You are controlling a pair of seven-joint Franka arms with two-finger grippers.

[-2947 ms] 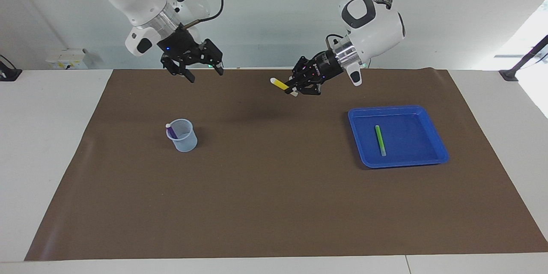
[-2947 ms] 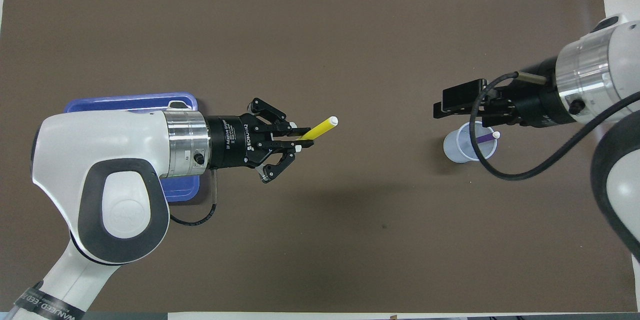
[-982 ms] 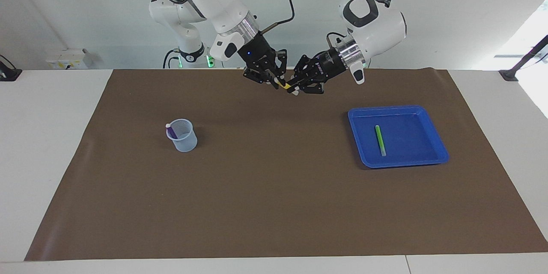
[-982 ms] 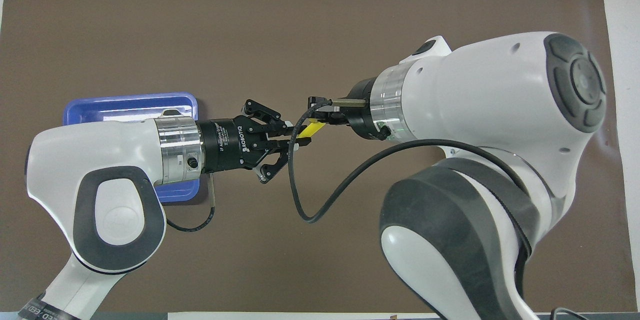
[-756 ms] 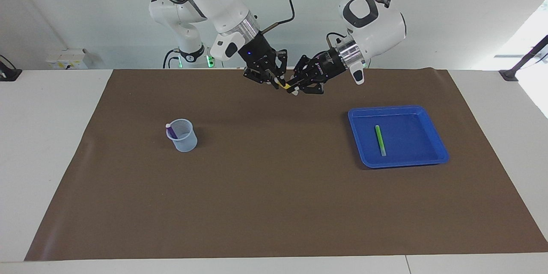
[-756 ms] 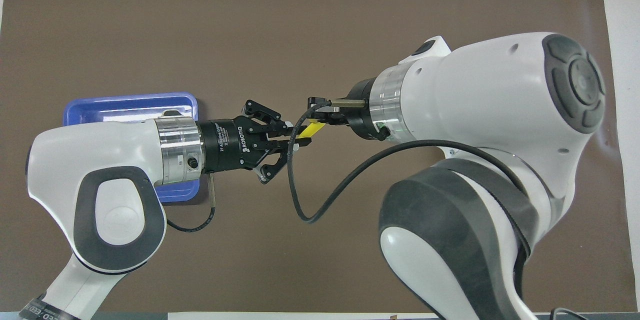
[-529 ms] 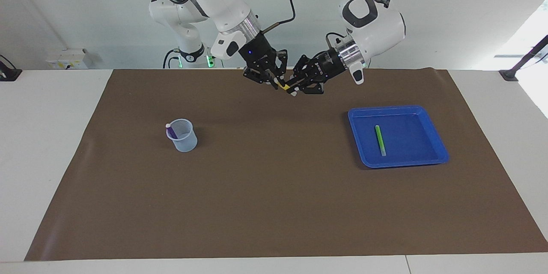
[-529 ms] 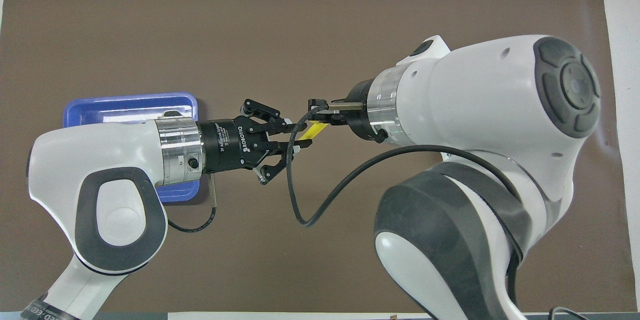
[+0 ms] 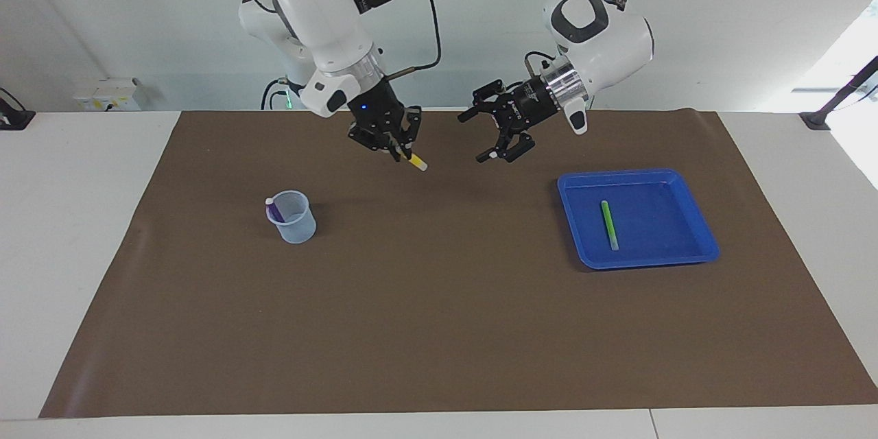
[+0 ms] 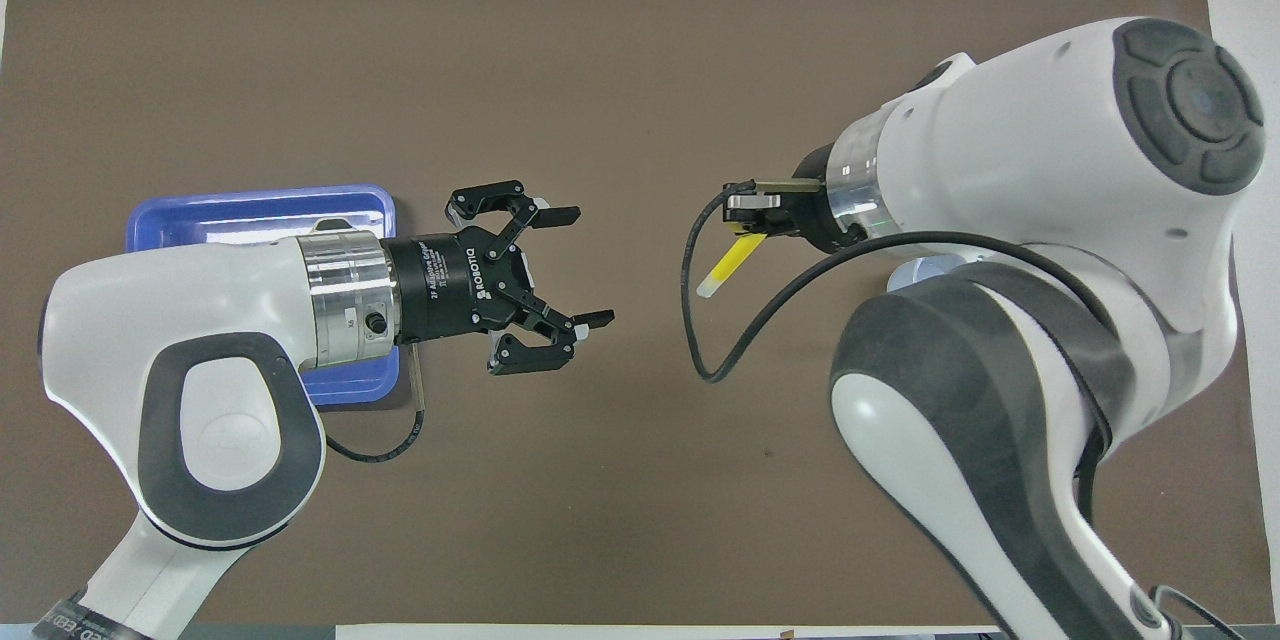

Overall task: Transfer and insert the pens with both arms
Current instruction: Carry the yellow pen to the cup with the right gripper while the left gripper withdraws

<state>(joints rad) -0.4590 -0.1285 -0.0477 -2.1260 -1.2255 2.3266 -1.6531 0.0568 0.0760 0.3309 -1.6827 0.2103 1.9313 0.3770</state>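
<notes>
The right claw (image 9: pixel 396 149) is gripping the yellow pen (image 9: pixel 412 160) over the brown mat (image 9: pixel 439 329), while the left claw (image 9: pixel 488 135) is hanging released, empty, beside the blue tray (image 9: pixel 701 239).

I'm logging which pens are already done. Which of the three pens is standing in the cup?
The purple pen: it leans inside the clear cup. The yellow pen is held by the right gripper, and the green pen lies in the blue tray.
</notes>
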